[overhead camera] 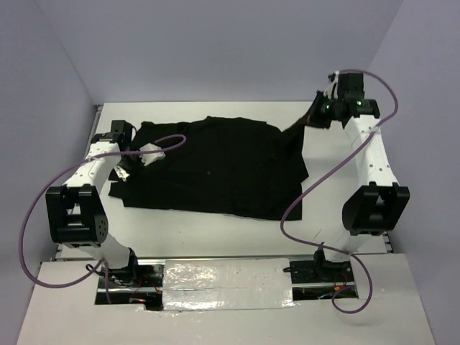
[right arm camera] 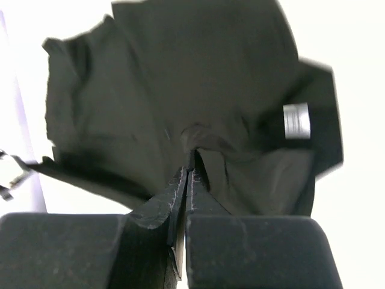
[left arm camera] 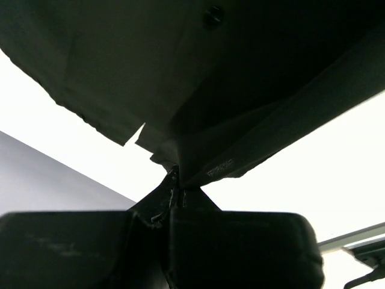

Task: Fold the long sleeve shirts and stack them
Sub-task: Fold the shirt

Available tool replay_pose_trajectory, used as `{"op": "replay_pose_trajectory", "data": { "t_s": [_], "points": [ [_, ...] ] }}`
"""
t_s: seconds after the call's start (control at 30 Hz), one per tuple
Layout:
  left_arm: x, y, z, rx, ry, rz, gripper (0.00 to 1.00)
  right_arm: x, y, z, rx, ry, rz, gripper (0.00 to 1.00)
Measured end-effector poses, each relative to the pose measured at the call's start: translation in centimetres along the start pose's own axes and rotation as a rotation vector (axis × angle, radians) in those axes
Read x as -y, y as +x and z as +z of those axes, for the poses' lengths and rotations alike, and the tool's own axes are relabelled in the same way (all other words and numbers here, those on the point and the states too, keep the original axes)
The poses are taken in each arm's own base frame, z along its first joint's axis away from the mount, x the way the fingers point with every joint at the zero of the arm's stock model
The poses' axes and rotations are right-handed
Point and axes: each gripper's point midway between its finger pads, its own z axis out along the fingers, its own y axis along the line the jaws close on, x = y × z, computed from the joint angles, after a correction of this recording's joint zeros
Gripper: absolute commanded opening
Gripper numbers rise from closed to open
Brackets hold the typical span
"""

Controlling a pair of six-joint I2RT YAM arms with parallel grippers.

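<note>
One black long sleeve shirt (overhead camera: 215, 169) lies spread over the middle of the white table, larger than both grippers. My left gripper (overhead camera: 127, 177) is at the shirt's far left edge and is shut on a pinch of its fabric (left arm camera: 192, 150). My right gripper (overhead camera: 316, 116) is at the far right corner and is shut on the shirt (right arm camera: 150, 102), lifting that corner off the table. The small white neck label (right arm camera: 296, 120) shows in the right wrist view, to the right of the pinch.
The white table (overhead camera: 237, 226) has grey walls on the left, back and right. Purple cables (overhead camera: 29, 223) loop out from both arms. A foil-covered strip (overhead camera: 223, 284) runs along the near edge between the arm bases.
</note>
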Motion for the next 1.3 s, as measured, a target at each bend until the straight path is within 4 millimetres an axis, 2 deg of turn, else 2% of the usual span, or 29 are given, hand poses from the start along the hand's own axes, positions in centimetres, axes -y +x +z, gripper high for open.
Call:
{"op": "replay_pose_trajectory", "data": {
  "t_s": [0.07,0.13,0.4,0.57,0.67,0.8,1.07,1.1,1.2,1.3],
  "points": [
    [-0.7,-0.2,0.3,-0.003,0.0,-0.028,0.0,-1.4,-3.5,-0.2,0.066,-0.026,-0.031,0.0],
    [-0.9,0.0,0.6,-0.014,0.004,-0.06,0.0,-2.4,-5.7,-0.3,0.11,-0.044,-0.05,0.0],
    [-2.3,1.4,1.4,-0.068,-0.008,-0.202,0.0,-4.0,-8.4,-0.6,0.17,-0.086,-0.022,0.0],
    [-2.4,1.8,2.3,-0.089,0.009,-0.243,0.0,-7.9,-12.7,-3.9,0.319,-0.189,-0.048,0.0],
    [-2.2,1.9,2.5,-0.096,0.018,-0.246,0.0,-10.3,-14.5,-5.6,0.394,-0.259,-0.08,0.0],
    [-2.2,1.9,2.9,-0.101,0.022,-0.247,0.0,-12.0,-14.2,-5.4,0.387,-0.308,-0.104,0.0],
    [-2.1,2.7,4.8,-0.151,0.043,-0.31,0.01,-12.7,-13.3,-3.6,0.347,-0.32,-0.11,0.0],
    [-2.2,2.9,4.9,-0.154,0.043,-0.332,0.1,-12.6,-13.4,-3.6,0.351,-0.315,-0.109,0.0],
    [-2.7,3.3,5.2,-0.151,0.039,-0.399,0.23,-12.7,-13.7,-3.6,0.363,-0.314,-0.111,0.0],
    [-3.0,3.4,5.7,-0.138,0.043,-0.464,0.29,-12.8,-13.7,-3.6,0.362,-0.32,-0.109,0.0]
  ]
}}
